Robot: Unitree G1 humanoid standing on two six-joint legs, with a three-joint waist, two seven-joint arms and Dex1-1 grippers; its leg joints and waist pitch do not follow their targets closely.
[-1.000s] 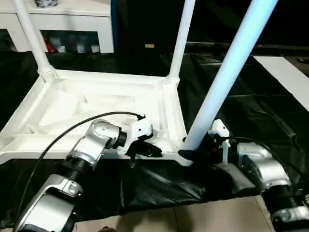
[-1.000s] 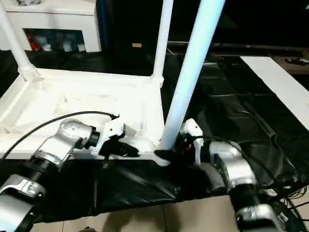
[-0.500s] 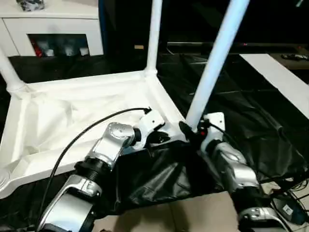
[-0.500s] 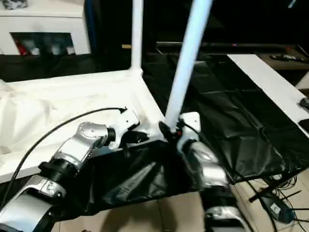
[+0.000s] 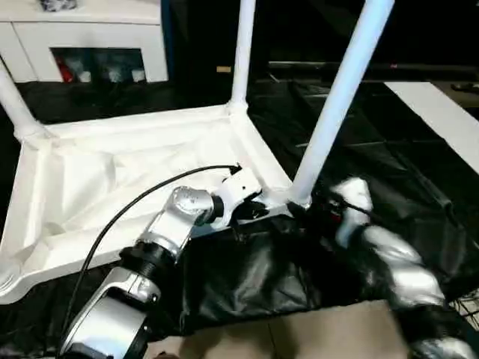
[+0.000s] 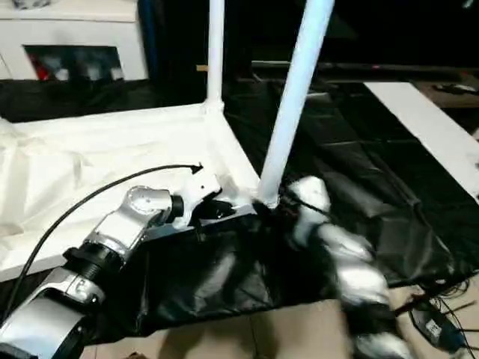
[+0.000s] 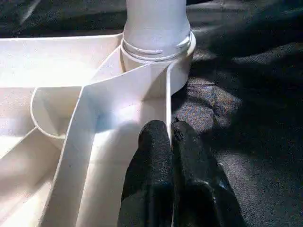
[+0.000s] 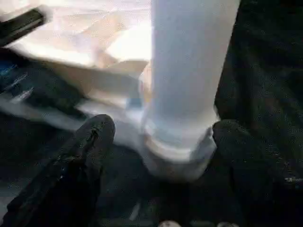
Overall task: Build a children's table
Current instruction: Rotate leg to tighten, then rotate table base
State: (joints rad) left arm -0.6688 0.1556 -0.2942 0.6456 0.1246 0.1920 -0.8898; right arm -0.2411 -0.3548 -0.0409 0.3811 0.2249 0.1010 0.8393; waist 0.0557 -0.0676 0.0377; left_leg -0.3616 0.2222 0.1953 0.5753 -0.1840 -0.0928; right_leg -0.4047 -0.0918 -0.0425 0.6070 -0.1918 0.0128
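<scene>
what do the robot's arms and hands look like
Both forearms are silver metal cylinders with ribbed black joints. The left hand has a white housing, two black rubbery fingers and a thin black cable looping back along the arm. The right hand has matching black fingers.

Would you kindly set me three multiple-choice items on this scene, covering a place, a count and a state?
1. Where is the left pincer?
A. On the tabletop rim, beside the near leg's socket.
B. High on a leg.
C. Hanging free.

2. How many legs stand upright in the head views?
A. One.
B. Three.
C. Five.

3. How is the right pincer?
A. Shut on the rim.
B. Shut, empty.
C. Open, one finger on each side of the near leg's base.

Answers: 1 A, its fingers pinch the rim wall; 2 B, two far legs plus the near one; 3 C, gaps show between fingers and leg.
</scene>
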